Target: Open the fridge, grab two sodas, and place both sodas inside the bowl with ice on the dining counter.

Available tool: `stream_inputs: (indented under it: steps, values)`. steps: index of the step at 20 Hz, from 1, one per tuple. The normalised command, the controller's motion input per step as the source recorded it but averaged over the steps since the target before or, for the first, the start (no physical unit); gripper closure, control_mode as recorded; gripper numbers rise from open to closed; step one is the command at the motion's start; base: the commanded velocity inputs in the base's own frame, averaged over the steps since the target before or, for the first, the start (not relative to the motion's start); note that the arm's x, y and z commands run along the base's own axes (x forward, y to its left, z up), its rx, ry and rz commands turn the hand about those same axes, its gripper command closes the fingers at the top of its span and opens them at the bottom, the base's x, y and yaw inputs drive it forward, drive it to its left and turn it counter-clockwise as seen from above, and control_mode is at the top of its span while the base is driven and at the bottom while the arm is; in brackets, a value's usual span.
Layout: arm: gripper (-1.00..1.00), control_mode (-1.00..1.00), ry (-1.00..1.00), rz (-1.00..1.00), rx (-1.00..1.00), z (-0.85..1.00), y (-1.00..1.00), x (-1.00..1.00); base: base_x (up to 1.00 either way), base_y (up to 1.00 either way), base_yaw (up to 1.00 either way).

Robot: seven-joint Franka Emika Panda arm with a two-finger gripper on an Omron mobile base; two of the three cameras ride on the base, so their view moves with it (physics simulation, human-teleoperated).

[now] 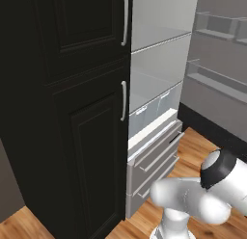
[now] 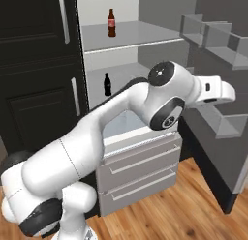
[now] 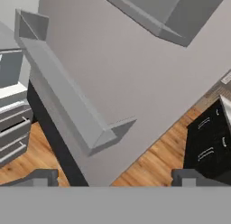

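While the fridge (image 2: 131,65) stands wide open, we judge the biggest risk to be the open door (image 2: 218,89) itself: our arm (image 2: 111,132) is stretched across the opening with the hand out at about three o'clock, close to the door's shelves (image 2: 227,125). Swinging back toward the bottles could clip one of those door bins or the edge of an inner shelf, and a hard knock might shove the door or upset a bottle.

We see the cola bottle (image 2: 112,22) standing upright on the upper shelf, at roughly eleven o'clock in the right base view, and the dark bottle (image 2: 107,84) upright on the shelf below it, at about ten o'clock from the elbow. Both are narrow and tall, so we reckon a glancing touch from a finger would tip them before any grip is made.

Our tool (image 3: 115,175) is spread wide and carries nothing; its two fingertips (image 3: 43,175) stand well apart at the bottom of the hand view, pointing at the inside of the door and the wooden floor (image 3: 153,160), away from the sodas.

The arm rises from the base at seven o'clock, bends at a high elbow over the drawers (image 2: 140,164), and the forearm runs out level to the right.
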Motion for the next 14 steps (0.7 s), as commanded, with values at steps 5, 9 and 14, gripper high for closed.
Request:
stream_inputs:
  steps: [5, 9, 14]
  values:
    - [-1.0, -1.0, -0.13, 0.11, 0.0, -0.42, 1.0, -0.5, 0.0, 0.0, 0.0]
    - [-1.0, -1.0, -0.06, 0.12, 0.0, -0.28, 1.0, -0.13, 0.0, 0.0, 0.0]
    - [-1.0, -1.0, -0.02, 0.1, 0.0, -0.08, 0.98, -0.04, 0.0, 0.0, 0.0]
